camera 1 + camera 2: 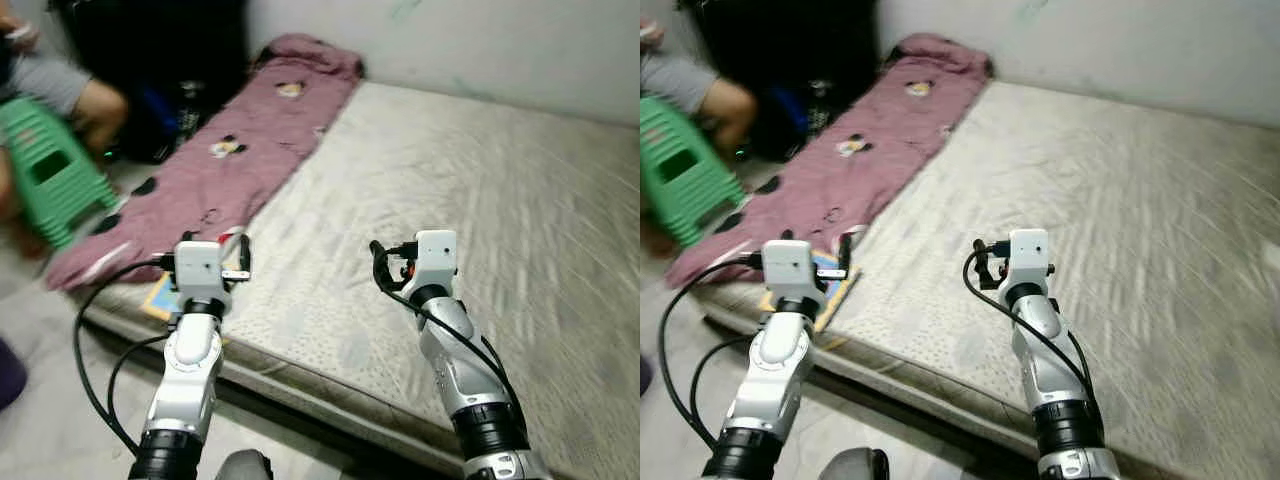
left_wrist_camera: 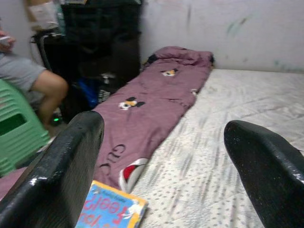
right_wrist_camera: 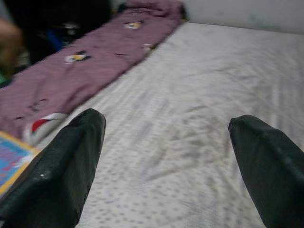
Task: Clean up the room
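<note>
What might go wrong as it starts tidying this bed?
The book lies at the mattress edge below the open left claw; a nudge could tip it to the floor. The maroon blanket may snag the fingers. A person sits close by on the left.

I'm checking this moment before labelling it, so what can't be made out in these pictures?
- Book: title cut off by the left wrist view's lower edge and hidden behind a finger; in the left eye view the left gripper covers it.
- Person: cut off by the left eye view's edge, blurred.
- Dark things beside the purple blanket: too dim to identify.
- Right gripper: open, empty.
</note>
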You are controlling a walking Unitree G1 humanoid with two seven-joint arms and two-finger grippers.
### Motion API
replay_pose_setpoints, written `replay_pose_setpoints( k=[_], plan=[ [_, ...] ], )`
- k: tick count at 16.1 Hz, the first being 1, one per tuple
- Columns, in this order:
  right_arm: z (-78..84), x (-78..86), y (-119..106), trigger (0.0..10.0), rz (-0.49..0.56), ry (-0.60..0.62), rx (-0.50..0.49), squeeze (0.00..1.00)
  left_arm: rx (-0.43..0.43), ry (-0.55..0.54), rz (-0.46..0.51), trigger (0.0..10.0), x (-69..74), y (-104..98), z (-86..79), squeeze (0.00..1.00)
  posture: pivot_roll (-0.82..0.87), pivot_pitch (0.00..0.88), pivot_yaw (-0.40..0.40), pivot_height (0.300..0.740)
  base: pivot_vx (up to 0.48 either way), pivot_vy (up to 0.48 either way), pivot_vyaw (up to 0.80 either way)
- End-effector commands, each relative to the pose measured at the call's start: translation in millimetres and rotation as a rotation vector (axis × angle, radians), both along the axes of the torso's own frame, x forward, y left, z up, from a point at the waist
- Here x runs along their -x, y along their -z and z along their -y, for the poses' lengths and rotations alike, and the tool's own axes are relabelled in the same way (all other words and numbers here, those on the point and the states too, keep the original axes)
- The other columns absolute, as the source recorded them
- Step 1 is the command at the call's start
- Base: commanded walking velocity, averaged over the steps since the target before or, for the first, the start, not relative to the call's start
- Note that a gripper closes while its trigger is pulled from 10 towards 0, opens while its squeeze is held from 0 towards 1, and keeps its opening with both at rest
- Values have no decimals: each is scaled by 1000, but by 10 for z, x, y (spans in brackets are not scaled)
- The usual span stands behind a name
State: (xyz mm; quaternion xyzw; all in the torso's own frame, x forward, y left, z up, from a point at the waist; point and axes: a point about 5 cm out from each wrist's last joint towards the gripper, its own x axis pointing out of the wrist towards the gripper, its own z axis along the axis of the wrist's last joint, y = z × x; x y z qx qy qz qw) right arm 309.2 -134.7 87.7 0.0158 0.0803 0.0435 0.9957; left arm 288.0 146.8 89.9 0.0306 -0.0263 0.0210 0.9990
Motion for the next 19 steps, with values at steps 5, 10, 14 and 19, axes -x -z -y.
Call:
replay_pose_setpoints(
  k=[5,10,14,19],
  plan=[
    [44,-44,-15,10000,-3,23,12,0,-7,18,-6,10000,-40,-12,-26,0,52,0,8,740,0,154,-640],
    [25,-34,-5,10000,-3,19,9,0,-8,23,-10,10000,-49,-9,-29,0,52,0,11,740,0,480,0],
    [37,-36,-6,10000,-2,25,9,0,-8,27,-11,10000,-50,-8,-27,0,51,0,13,740,0,480,0],
    [35,-28,13,10000,-11,22,12,0,-24,36,13,10000,-42,-32,0,0,52,0,12,740,0,376,0]
  ],
)
